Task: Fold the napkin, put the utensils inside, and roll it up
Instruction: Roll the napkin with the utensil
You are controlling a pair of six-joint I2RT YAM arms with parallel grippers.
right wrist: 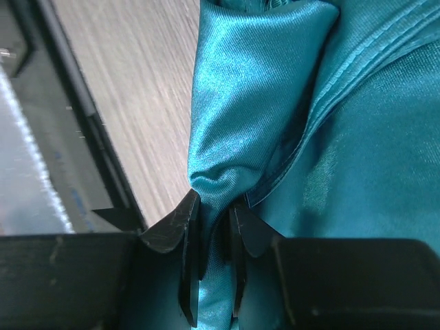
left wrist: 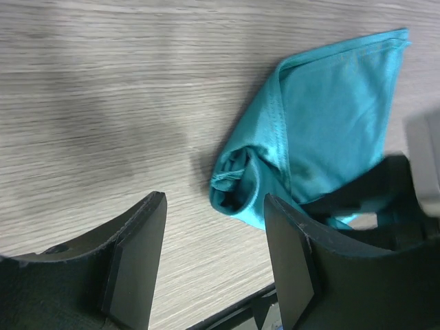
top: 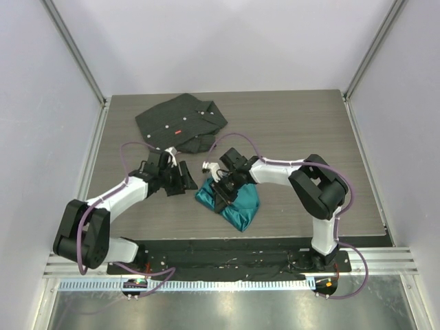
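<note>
The teal napkin (top: 238, 207) lies bunched and partly rolled on the wooden table (top: 295, 130), in front of the arms. My right gripper (top: 221, 193) sits on its left part. In the right wrist view its jaws (right wrist: 214, 206) are shut on a pinched fold of the shiny cloth (right wrist: 254, 89). My left gripper (top: 183, 177) hovers just left of the napkin, apart from it. Seen from the left wrist, it (left wrist: 214, 206) stands open over bare wood, with the rolled end of the napkin (left wrist: 237, 185) just beyond its fingertips. The utensils are hidden.
A black buttoned shirt (top: 180, 122) with a small red tag lies at the back left of the table. The black base rail (top: 227, 258) runs along the near edge. The right arm's dark gripper body (left wrist: 385, 196) is close to my left fingers.
</note>
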